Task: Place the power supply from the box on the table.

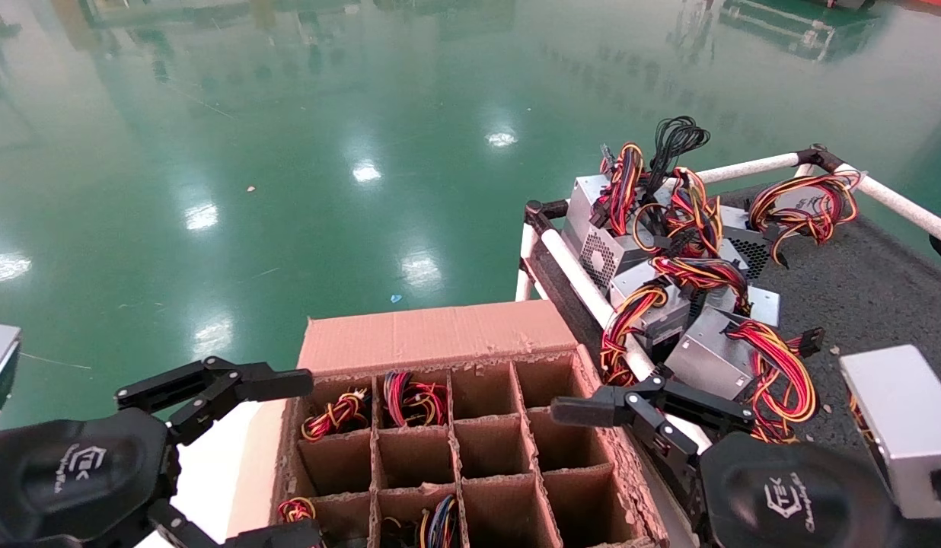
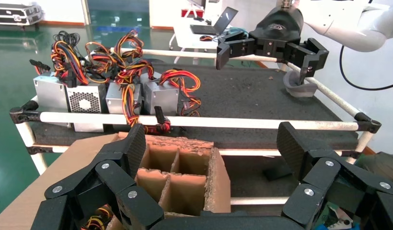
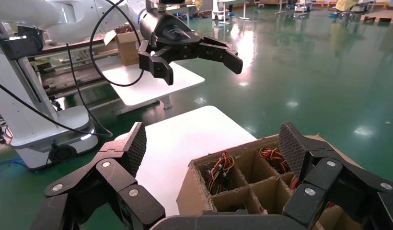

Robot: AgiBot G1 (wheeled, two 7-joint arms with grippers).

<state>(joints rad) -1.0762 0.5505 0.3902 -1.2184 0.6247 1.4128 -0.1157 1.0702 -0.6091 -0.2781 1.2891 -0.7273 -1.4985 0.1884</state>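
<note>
The brown cardboard box (image 1: 432,335) stands low in the middle of the head view, and its divider cells hold red-yellow-black wire bundles (image 1: 335,415) of power supplies; the metal bodies are hidden in the cells. My left gripper (image 1: 309,457) hangs open at the box's left edge, holding nothing. At the box's right edge, beside the table's white rail (image 1: 585,285), my right gripper (image 1: 585,472) is also open and empty. In the left wrist view my left gripper (image 2: 213,148) spans the box corner (image 2: 218,177). The right wrist view has my right gripper (image 3: 214,146) above a wire bundle (image 3: 218,170).
Several silver power supplies (image 1: 714,350) with tangled wires lie piled at the far left corner of the dark table (image 1: 874,289). Another silver unit (image 1: 904,418) sits by my right arm. A white board (image 3: 185,139) lies left of the box. Green floor is beyond.
</note>
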